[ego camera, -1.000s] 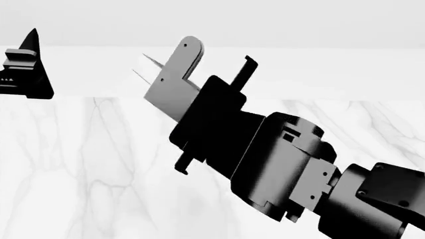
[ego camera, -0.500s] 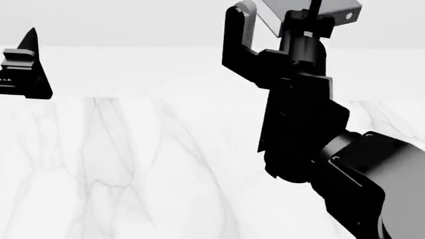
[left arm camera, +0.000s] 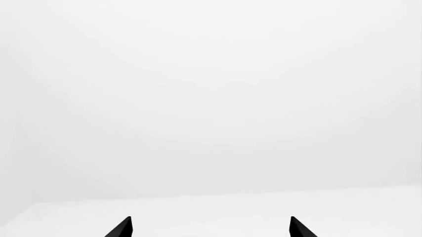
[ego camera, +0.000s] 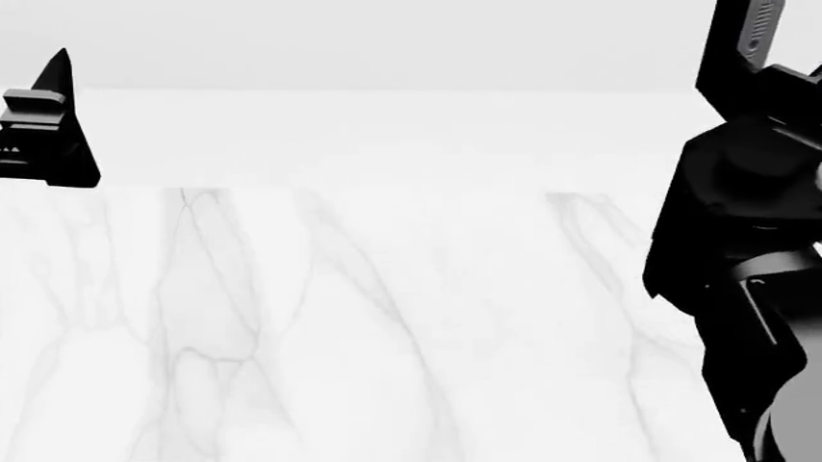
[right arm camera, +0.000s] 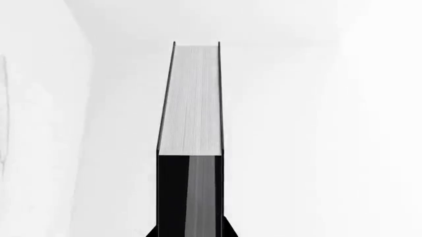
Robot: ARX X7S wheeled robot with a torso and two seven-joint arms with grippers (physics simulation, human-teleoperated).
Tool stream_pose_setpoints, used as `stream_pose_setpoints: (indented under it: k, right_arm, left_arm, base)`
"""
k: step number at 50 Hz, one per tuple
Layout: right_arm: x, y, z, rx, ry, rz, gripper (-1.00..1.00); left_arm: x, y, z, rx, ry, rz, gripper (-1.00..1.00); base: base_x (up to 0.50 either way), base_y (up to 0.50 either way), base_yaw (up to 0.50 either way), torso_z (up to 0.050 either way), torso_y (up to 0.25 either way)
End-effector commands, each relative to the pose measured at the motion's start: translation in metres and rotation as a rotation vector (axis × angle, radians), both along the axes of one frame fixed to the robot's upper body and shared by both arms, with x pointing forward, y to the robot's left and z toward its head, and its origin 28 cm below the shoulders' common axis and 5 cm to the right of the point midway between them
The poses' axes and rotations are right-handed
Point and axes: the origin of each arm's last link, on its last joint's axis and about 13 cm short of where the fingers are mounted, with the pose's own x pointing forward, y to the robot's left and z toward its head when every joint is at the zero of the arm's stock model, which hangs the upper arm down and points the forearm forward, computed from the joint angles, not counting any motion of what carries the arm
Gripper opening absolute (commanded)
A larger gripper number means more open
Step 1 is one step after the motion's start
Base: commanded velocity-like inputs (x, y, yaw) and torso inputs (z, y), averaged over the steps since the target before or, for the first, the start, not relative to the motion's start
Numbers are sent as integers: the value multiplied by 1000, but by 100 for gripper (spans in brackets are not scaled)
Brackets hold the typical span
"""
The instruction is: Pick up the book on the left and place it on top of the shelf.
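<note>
The black book (right arm camera: 191, 98) with its white page edge stands edge-on in the right wrist view, clamped between my right gripper's (right arm camera: 189, 233) two black fingertips. In the head view my right arm (ego camera: 745, 241) rises along the right edge, and its gripper end runs out of the top corner. My left gripper (left arm camera: 209, 229) is open and empty, with only white background before it. In the head view it (ego camera: 45, 130) hangs at the far left, above the table's far edge. The dark brown shelf is out of view.
A white marble tabletop (ego camera: 321, 318) fills the lower head view, with its far edge against a pale wall. The two light grey books are not in view.
My right arm has swung from the middle of the head view up and over to the right edge, carrying the book. The left gripper has not moved.
</note>
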Motion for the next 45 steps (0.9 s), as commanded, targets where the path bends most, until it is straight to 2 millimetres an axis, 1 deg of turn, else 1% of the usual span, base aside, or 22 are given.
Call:
stream_pose_setpoints:
  k: [1,3,6,7,11,17,22,26,29,30,32,37,45]
  right_arm:
    - [-26,-38,7,-114,28,-310,-100]
    - [-31,-44,4,-111,50,-359,-100]
    - [-34,-48,2,-112,61,-388,-100]
    - [-40,-54,-1,-108,82,-448,-100]
    - [-49,-63,-9,-76,111,-535,-100]
    - [-58,-69,-16,-40,117,-622,-100]
    - [-66,-74,-19,-75,99,-703,-100]
    - [-71,-78,-23,-87,120,-751,-100]
    - [-72,-79,-24,-76,122,-757,-100]
    - [-72,-78,-28,-41,118,-765,-100]
    - [-72,-78,-28,-40,122,-764,-100]
    - [-72,-78,-32,33,114,-762,-100]
    - [-70,-75,-35,33,113,-742,-100]
  left_arm:
    - [0,0,-1,-2,2,-1,100]
    - [1,0,-2,-2,3,-1,100]
    - [1,1,-2,-3,3,-2,100]
    - [1,1,-2,-2,3,-1,100]
    - [0,1,-1,-4,2,0,100]
    - [0,2,-2,-5,3,1,100]
    - [-1,2,-2,-5,2,2,100]
    - [-1,2,-3,-6,2,3,100]
    - [-2,3,-2,-6,0,4,100]
    - [-2,3,-2,-5,0,4,100]
    - [-2,3,-2,-5,0,5,100]
    - [-3,4,-3,-6,0,8,100]
    - [-2,4,-4,-6,2,9,100]
  base:
    - [0,0,0,0,0]
    - [0,0,0,0,5]
    - [0,0,0,0,0]
    - [0,0,0,0,0]
    - [0,0,0,0,3]
    - [0,0,0,0,0]
    - [0,0,0,0,2]
    - [0,0,0,0,0]
    - [0,0,0,0,3]
    - [0,0,0,0,0]
    - [0,0,0,0,0]
    - [0,0,0,0,0]
    - [0,0,0,0,1]
